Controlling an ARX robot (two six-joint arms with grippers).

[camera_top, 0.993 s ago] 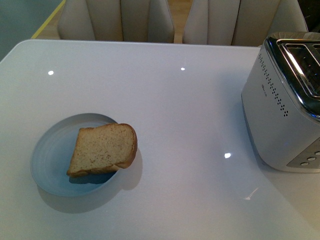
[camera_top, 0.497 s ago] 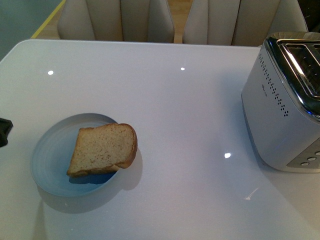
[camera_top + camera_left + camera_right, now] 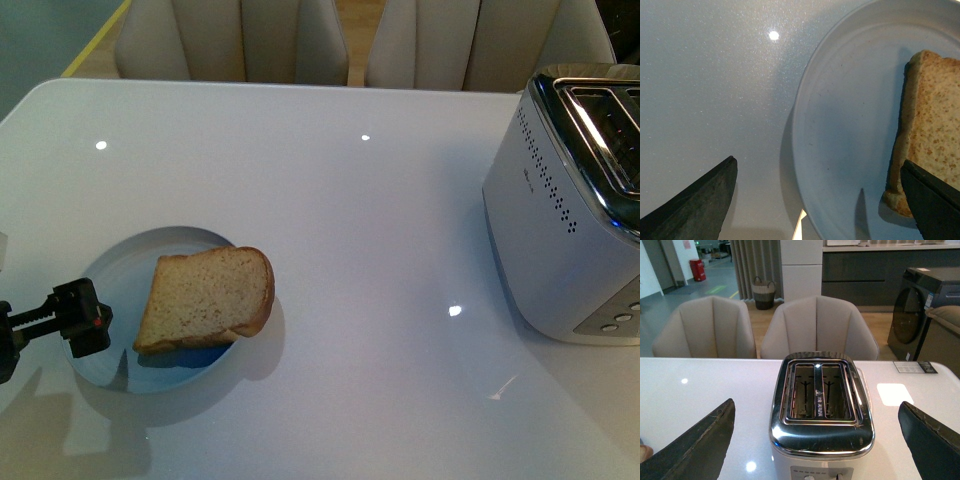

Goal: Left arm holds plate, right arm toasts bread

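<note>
1 bread slice [image 3: 205, 297] lying on 1 plate [image 3: 100, 290], front-left of the tabletop [image 3: 350, 200], left gripper [image 3: 78, 318] at its left rim, fingers [image 3: 695, 205] wide, right gripper [image 3: 816, 402] fingers wide too, facing 1 toaster [image 3: 560, 230], 2 chairs [image 3: 240, 40] behind

left gripper [image 3: 817, 162] jaws spread | plate [image 3: 850, 110] beneath | bread [image 3: 935, 125] on plate

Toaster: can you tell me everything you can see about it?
The toaster has a pale silver-white body and a shiny chrome top with two long slots, both empty, wire racks showing inside. Rows of tiny holes run along its side, and small buttons sit low on one end. It stands upright on the glossy white table, at the robot's right. Nothing else touches it.
</note>
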